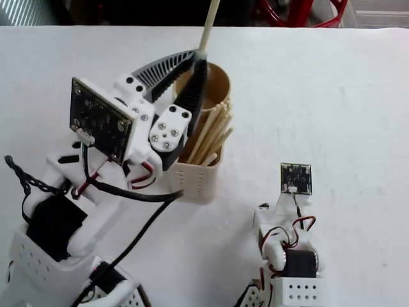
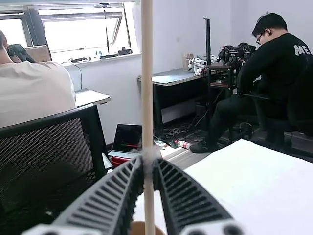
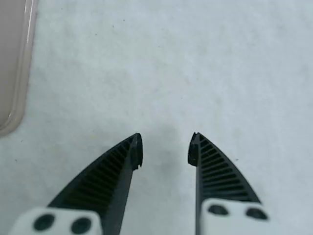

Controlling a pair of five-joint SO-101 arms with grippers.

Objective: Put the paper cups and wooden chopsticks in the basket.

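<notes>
Left pincer (image 1: 199, 59) clamped on single wooden chopstick (image 1: 209, 22), stick upright over basket (image 1: 195, 182). Basket mid-tabletop (image 1: 332, 96), a little toward left edge, holds chopstick bundle (image 1: 211, 137) and brown round rim, likely paper cup (image 1: 220, 73). Right pincer (image 3: 165, 149) apart, over bare tabletop nearer front edge. Step in hand, judged: drop-in. Lower stick until tip sits well below rim, keep it vertical and clear of bundle, then part pincer; high release risks bounce-out
</notes>
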